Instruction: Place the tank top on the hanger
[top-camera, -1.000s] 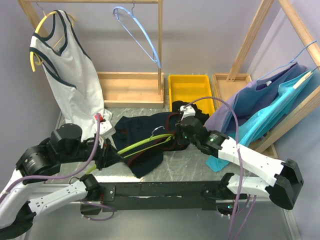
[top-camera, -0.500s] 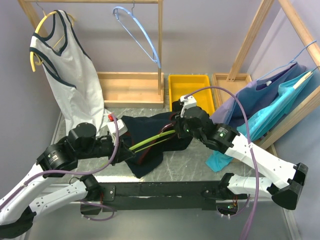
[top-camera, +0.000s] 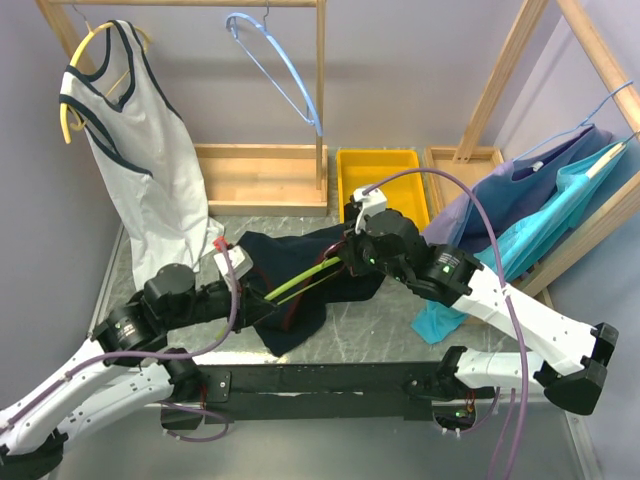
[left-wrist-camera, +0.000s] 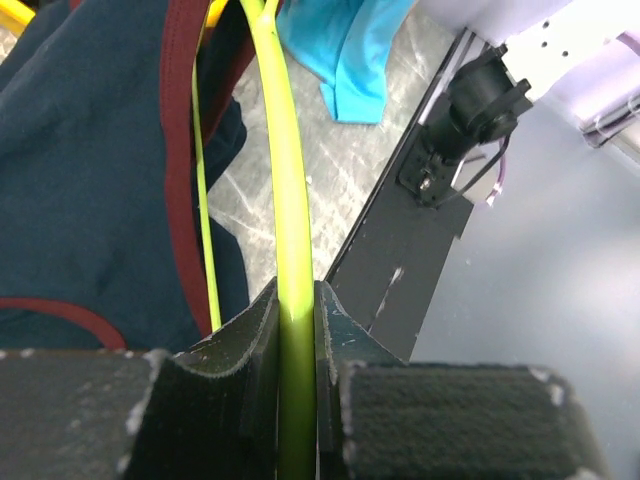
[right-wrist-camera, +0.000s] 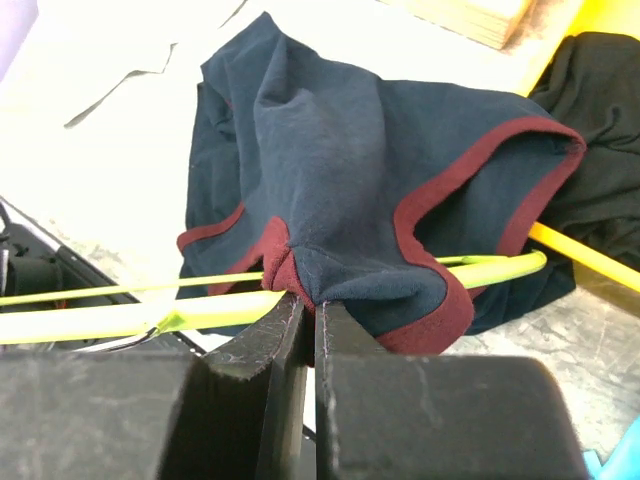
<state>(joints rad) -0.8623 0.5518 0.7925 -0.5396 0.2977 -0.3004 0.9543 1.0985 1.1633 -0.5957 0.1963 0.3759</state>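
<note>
- Tank top (top-camera: 300, 325): dark navy with dark red trim. It lies crumpled at the middle of the table (top-camera: 385, 320). In the overhead view its bulk spreads toward 6 o'clock, and its upper part is gathered around the hanger.
- Hanger (top-camera: 305, 278): thin and lime-green, crossing the garment from 8 o'clock to 2 o'clock in the overhead view. In the right wrist view one arm passes beneath a red-trimmed opening, and its tip shows at 3 o'clock of the cloth.
- Left pincer (left-wrist-camera: 297, 335): closed narrow on the hanger's thicker green bar, which runs away toward 12 o'clock in its own view. The thin lower wire lies just beside it at 11 o'clock and is not gripped.
- Right pincer (right-wrist-camera: 310, 310): pinched tight on a fold of red trim at the edge of an opening. Overhead, it sits at the 2 o'clock end of the hanger.
- Handling (judgement): the top looks light, limp and not fragile, and it will likely sag and bunch wherever it is unsupported. The best hold is on the trim, where the doubled hem gives thicker purchase and controls the opening. The hanger looks stiff, slightly springy and smooth, so it may twist or slip within a grip on the bar.
- Risk (judgement): the strap could slide off the smooth arm. The black garment (right-wrist-camera: 600, 110), just beside the top at 2 o'clock in the right wrist view, could be caught along with it.
</note>
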